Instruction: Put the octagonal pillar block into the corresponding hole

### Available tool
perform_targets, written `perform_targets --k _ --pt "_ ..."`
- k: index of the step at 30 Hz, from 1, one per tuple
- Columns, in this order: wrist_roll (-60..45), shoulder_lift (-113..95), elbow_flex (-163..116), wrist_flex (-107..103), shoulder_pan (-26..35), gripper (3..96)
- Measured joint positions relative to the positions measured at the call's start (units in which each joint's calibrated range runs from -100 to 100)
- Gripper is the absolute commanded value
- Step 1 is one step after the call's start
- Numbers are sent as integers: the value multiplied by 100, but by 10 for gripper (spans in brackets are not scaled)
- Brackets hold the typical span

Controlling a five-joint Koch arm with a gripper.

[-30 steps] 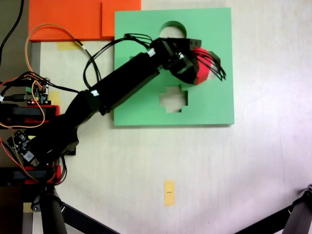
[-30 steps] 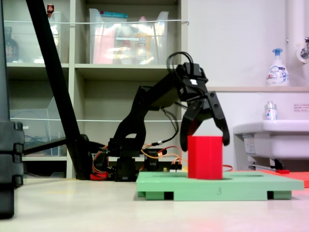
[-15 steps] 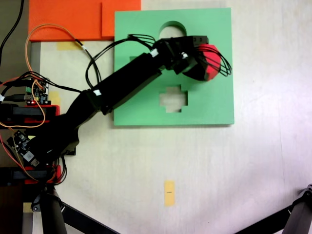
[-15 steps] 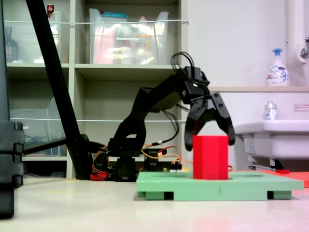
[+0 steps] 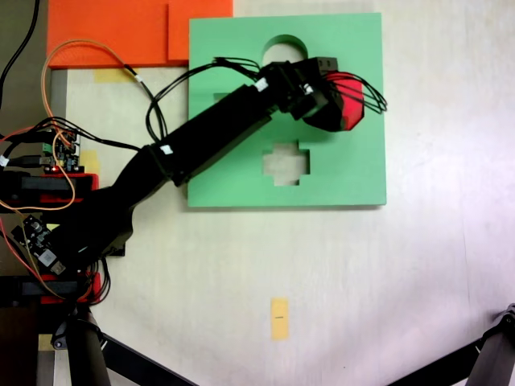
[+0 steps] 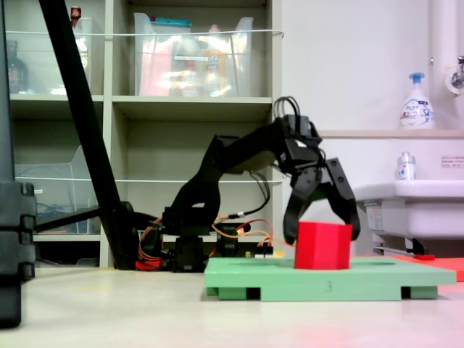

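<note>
The octagonal pillar block [image 6: 322,248] is bright red and stands slightly tilted, with its lower part sunk into the green foam board [image 6: 362,279]. My gripper [image 6: 322,230] comes down over it, one finger against each side of the block. In the first exterior view the gripper [image 5: 342,100] covers most of the block [image 5: 352,103], near the green board's [image 5: 354,169] right half. The corresponding hole is hidden under the block and gripper. A round cutout [image 5: 286,48] and a cross-shaped cutout [image 5: 286,163] show open on the board.
Orange foam sheets [image 5: 105,32] lie at the first exterior view's top left. Circuit boards and wires [image 5: 48,153] sit by the arm's base. A yellow tape mark [image 5: 278,318] is on the table. Tripod legs [image 5: 491,358] cross the bottom corners. A black pole [image 6: 83,123] slants before the shelves.
The gripper carried the block toward the first exterior view's right and slightly up, then lowered. The block now stands much lower, partly sunk into the board.
</note>
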Motion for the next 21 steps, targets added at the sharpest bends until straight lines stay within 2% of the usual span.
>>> perform_targets --k 6,9,12,13,16,21 --pt "-24 164 10 20 0 448" --pt "-24 192 10 29 0 542" --pt "-24 205 10 49 -5 576" --pt "-20 205 10 49 -5 641" --pt "-20 260 10 49 -10 940" --pt "-15 246 10 10 -15 958"
